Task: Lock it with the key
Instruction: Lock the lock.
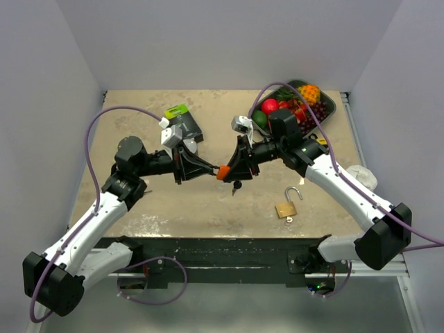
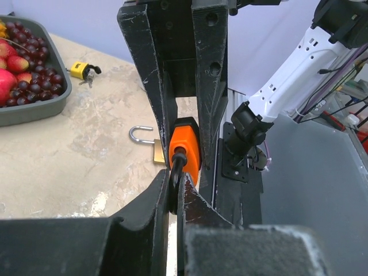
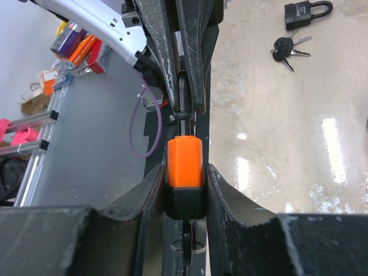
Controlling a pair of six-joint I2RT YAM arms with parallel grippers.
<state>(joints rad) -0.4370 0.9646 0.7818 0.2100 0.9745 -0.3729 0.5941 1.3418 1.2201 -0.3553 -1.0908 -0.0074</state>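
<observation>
An orange padlock [image 1: 222, 171] with a black base is held in the air over the table's middle, between both grippers. My right gripper [image 3: 185, 172] is shut on the lock's body [image 3: 185, 161]. My left gripper [image 2: 174, 178] is shut on its black shackle [image 2: 176, 169], facing the right gripper head-on. The lock's orange body also shows in the left wrist view [image 2: 187, 146]. A black key [image 1: 236, 186] hangs from the lock's underside, and it shows with its ring in the right wrist view [image 3: 188, 247]. How deep the shackle sits in the body is hidden by the fingers.
An open brass padlock [image 1: 287, 207] lies on the table at the front right. A dark tray [image 1: 328, 105] of fruit stands at the back right. A black padlock [image 3: 307, 12] with loose keys [image 3: 286, 49] lies behind the left arm. A small yellow padlock [image 2: 82, 70] lies near the tray.
</observation>
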